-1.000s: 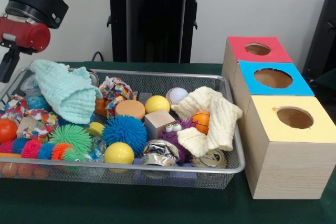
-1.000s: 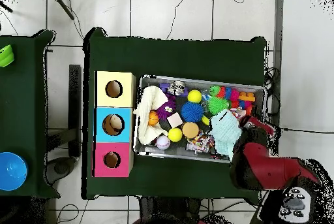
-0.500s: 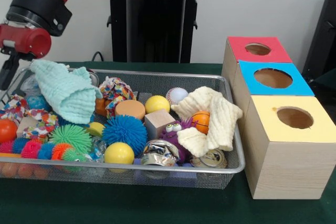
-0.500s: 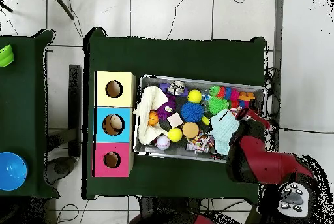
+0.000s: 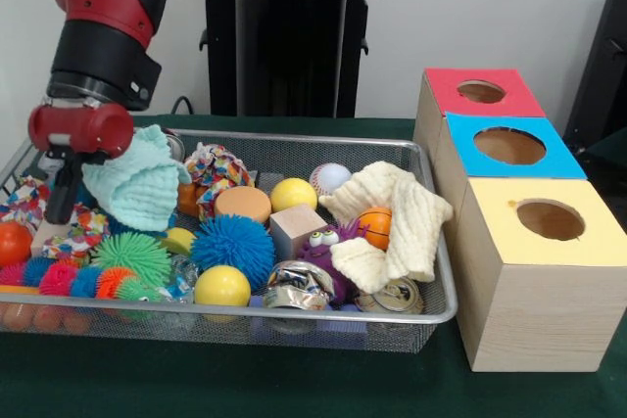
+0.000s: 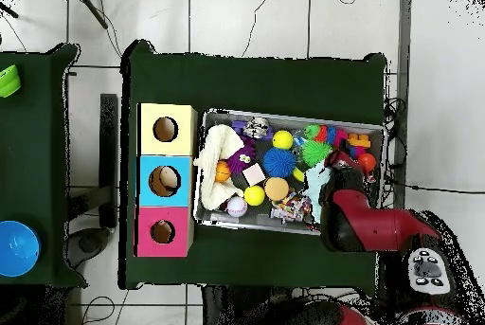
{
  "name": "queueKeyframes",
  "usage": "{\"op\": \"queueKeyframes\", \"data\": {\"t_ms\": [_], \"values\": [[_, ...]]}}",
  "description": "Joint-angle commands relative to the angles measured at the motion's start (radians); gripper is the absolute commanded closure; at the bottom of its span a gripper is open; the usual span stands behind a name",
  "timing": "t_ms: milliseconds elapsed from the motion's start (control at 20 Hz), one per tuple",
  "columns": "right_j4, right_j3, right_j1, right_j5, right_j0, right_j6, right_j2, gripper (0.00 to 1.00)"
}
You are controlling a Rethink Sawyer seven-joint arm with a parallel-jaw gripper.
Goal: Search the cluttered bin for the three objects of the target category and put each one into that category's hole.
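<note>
Start at the left end of the mesh bin (image 5: 436,312): your gripper (image 5: 61,205) hangs low over that corner, just beside the mint cloth (image 5: 137,183), with the red wrist blocking much of it, and you cannot tell from either view whether its fingers are spread or closed, though they hold nothing. This reads as the search-and-reach stage, with no object on its way to a hole yet. Which category is wanted is not shown; if it is cloths, the mint one is a soft, ribbed, bunched heap draped over the toys, so your next move needs a pinch on a raised fold and a clean lift. Further right lies a cream cloth (image 5: 397,212), similarly crumpled, against the bin's right end. Beyond it stand the boxes: yellow hole (image 5: 550,219) nearest, blue hole (image 5: 509,146), red hole (image 5: 481,92).
</note>
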Motion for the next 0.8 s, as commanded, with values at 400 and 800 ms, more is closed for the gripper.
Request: {"op": "queueKeyframes", "data": {"t_ms": [400,800], "values": [[-0.085,0.029,-0.008,0.281,-0.128,0.044,0.335,1.00],[-0.094,0.054,-0.021,0.428,-0.199,-0.055,0.432,1.00]]}}
